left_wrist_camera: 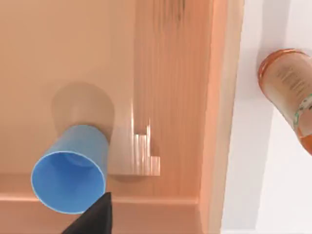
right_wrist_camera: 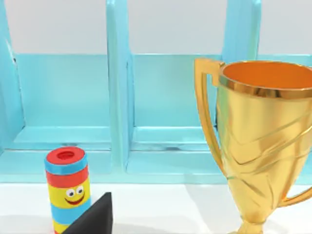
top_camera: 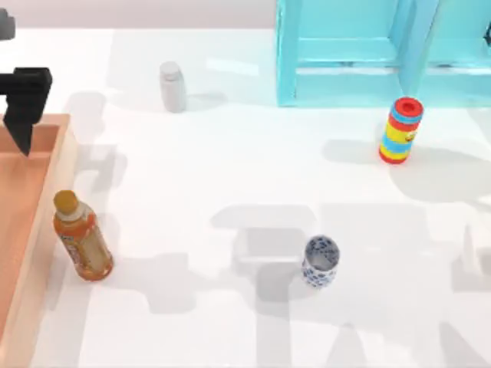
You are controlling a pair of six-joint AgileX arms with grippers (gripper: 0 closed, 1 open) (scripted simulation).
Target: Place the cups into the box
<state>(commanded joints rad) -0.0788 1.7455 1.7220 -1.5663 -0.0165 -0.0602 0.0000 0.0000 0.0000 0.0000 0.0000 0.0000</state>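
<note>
- The box (top_camera: 31, 230) runs along the table's left edge, and my left wrist view looks straight down onto its wooden floor and light rim (left_wrist_camera: 219, 97).
- My left gripper (top_camera: 23, 100) hangs over the box's far corner. One dark fingertip (left_wrist_camera: 95, 219) pokes into my wrist view, touching nothing that I can see; whether my jaws are spread or closed I cannot tell.
- The orange drink bottle (top_camera: 83, 238) stands just outside the box rim, close beside it. That's the hazard: pulling my left arm out low toward the table could clip it and knock it over.
- The blue cup (left_wrist_camera: 70, 168) stands inside the box, right by a corner wall, mouth up. Cup one looks delivered to me.
- The patterned cup (top_camera: 321, 261) is upright on open table, well apart from the box, so it is not yet in.
- My right gripper has one fingertip (right_wrist_camera: 95, 217) showing in its wrist view, facing the turquoise shelf (right_wrist_camera: 161, 107), the striped cylinder (right_wrist_camera: 67, 187) and a gold trophy (right_wrist_camera: 258, 146). Its jaws I cannot tell either.
- A grab at the narrow patterned cup could tip it if my fingers land off-centre.
</note>
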